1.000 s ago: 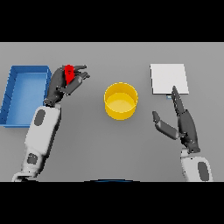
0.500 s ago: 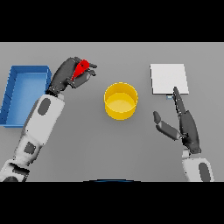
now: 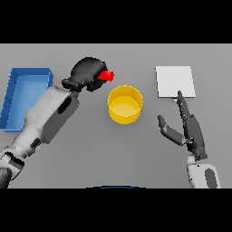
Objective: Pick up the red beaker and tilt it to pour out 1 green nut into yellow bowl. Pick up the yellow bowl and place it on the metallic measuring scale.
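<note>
A grey table [image 3: 90, 158] fills the view, and everything on it is placed here relative to the yellow bowl [image 3: 125, 104], which sits upright near the middle. Largest after the table is the blue tray [image 3: 13, 93], an open box well to the left of the bowl at the table's edge. Next is the metallic measuring scale [image 3: 175, 81] — a pale flat square lying to the right of the bowl and a little farther back, apart from it. The left arm reaches in from the lower left, and its left hand [image 3: 86, 73] hangs just left of the bowl and behind its rim, fingers curled tightly round the red beaker [image 3: 107, 75]. Only the beaker's end shows, poking out of the fist sideways toward the bowl, tipped over rather than upright, close to the bowl's back-left rim; whether it touches the rim cannot be told. The right hand [image 3: 190, 131] rests to the right of the bowl and nearer the viewer — fingers straight, thumb spread, holding nothing, its fingertips pointing at the scale's near edge.
</note>
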{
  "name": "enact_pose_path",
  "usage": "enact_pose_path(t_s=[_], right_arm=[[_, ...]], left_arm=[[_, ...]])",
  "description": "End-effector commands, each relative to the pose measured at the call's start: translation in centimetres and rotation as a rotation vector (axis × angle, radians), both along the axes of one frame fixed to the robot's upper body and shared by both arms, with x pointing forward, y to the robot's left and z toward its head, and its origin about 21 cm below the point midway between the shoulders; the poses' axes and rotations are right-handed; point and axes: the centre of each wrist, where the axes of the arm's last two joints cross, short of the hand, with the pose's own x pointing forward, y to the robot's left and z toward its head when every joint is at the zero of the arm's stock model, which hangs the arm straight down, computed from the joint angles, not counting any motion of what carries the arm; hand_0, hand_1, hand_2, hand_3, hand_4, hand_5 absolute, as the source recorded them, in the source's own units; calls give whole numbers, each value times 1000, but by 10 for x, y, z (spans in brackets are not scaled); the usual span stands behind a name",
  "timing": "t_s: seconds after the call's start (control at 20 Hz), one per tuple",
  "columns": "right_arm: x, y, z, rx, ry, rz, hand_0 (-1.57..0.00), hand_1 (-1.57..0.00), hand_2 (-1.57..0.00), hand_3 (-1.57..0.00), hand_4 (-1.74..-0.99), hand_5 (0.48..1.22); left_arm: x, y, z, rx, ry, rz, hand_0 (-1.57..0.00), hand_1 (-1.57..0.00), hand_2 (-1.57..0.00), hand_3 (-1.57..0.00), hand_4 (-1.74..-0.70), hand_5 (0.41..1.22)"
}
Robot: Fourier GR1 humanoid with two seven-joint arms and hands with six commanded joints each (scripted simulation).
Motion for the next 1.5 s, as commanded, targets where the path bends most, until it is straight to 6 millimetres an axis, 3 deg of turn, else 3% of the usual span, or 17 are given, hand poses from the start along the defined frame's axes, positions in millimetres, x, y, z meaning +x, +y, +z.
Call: enact_pose_path(t_s=[0.0,0.05,0.2,0.4,0.75,1.0,1.15,1.45], right_arm=[[1,2,2,3,-8,3,1,1,1,1,-1187,676],[-1,1,2,9,-8,-2,1,1,1,1,-1191,675],[1,4,-1,35,8,-10,1,1,1,1,-1195,671],[0,3,-2,76,21,-10,1,1,1,1,-1206,639],[1,4,-5,37,-5,-40,1,1,1,1,-1205,584],[0,4,-3,38,-23,-43,1,1,1,1,-1152,567],[1,5,-2,53,-22,-35,1,1,1,1,-1135,567],[1,4,-1,42,-29,-38,1,1,1,1,-1135,580]], left_arm=[[0,-7,0,59,-5,-11,-1571,-1571,-1571,-1571,-1741,1197],[0,-10,2,134,-8,-32,-1571,-1571,-1571,-1571,-1689,1202],[5,-20,9,318,-36,-101,-1571,-1571,-1571,-1383,-1710,1211],[10,-36,17,522,-77,-195,-1571,-1571,-1571,-1295,-1719,1217],[10,-65,26,783,-162,-365,-1571,-1571,-1571,-1513,-1732,1220],[11,-70,31,976,-245,-453,-1571,-1571,-1571,-1552,-1738,1221],[11,-74,23,1062,-290,-492,-1571,-1571,-1571,-1561,-1737,1221],[8,-91,23,1230,-401,-568,-1571,-1571,-1571,-1568,-1732,1221]])
